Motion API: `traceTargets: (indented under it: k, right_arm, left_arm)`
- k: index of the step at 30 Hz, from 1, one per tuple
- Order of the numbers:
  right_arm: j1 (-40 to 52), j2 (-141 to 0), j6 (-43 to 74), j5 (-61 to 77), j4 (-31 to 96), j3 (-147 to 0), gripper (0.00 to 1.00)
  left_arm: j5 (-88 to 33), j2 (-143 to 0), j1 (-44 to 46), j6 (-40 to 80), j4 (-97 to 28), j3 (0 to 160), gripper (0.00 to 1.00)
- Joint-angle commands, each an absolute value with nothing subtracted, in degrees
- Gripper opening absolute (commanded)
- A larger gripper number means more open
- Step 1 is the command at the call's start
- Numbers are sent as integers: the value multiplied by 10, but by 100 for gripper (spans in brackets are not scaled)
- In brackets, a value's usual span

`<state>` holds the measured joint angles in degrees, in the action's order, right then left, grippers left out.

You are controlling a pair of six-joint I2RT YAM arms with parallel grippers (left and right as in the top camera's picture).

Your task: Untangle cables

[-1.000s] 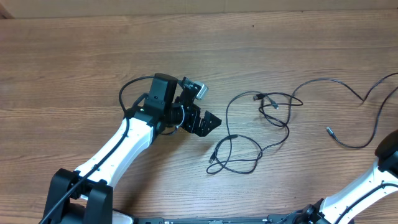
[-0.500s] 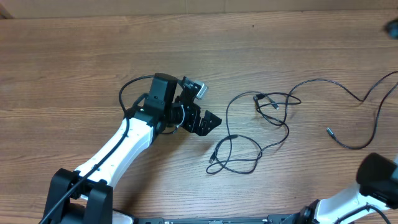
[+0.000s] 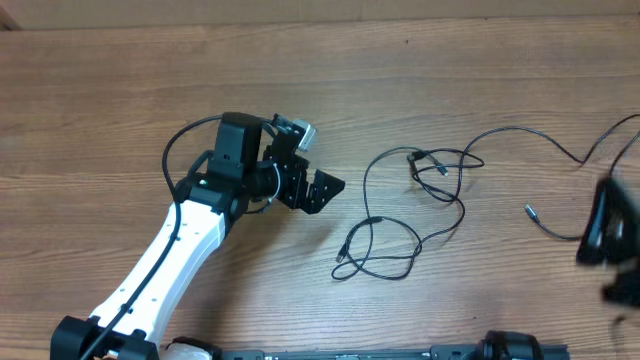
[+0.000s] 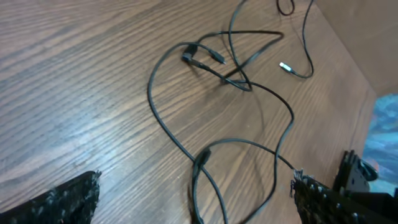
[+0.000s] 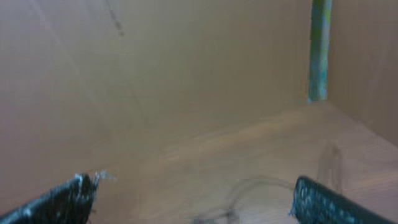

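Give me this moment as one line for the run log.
left gripper: open, apart from cables | right gripper: open, holding nothing | cables: looped together on table

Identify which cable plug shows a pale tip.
The loose plug lying alone, right of the tangled cables. Its tip is pale, while the plugs inside the tangle look wholly black.

Wood-grain table [image 3: 120, 90]; thin black cables [image 3: 416, 157] lying loose on it, looped, crossing, right of centre.
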<state>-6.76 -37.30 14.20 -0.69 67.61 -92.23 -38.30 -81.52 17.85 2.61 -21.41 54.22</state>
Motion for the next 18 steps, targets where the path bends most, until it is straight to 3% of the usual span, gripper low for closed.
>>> traceTargets:
  k: [1,4,7,11,18]
  right_arm:
    - [-68,-352,290,35,629,-681,100]
    - [-68,-381,370,99,553,-569,100]
    - [-68,-498,474,158,446,-474,100]
    - [-68,-677,497,263,359,-469,100]
    - [-67,-875,543,309,239,-469,100]
  left_arm:
    - [-383,-804,175,12,-218,556,100]
    - [-383,-804,175,13,-224,556,100]
    - [-383,-804,175,13,-225,556,100]
    - [-383,-804,175,12,-225,556,100]
    - [-355,-804,175,13,-227,556,100]
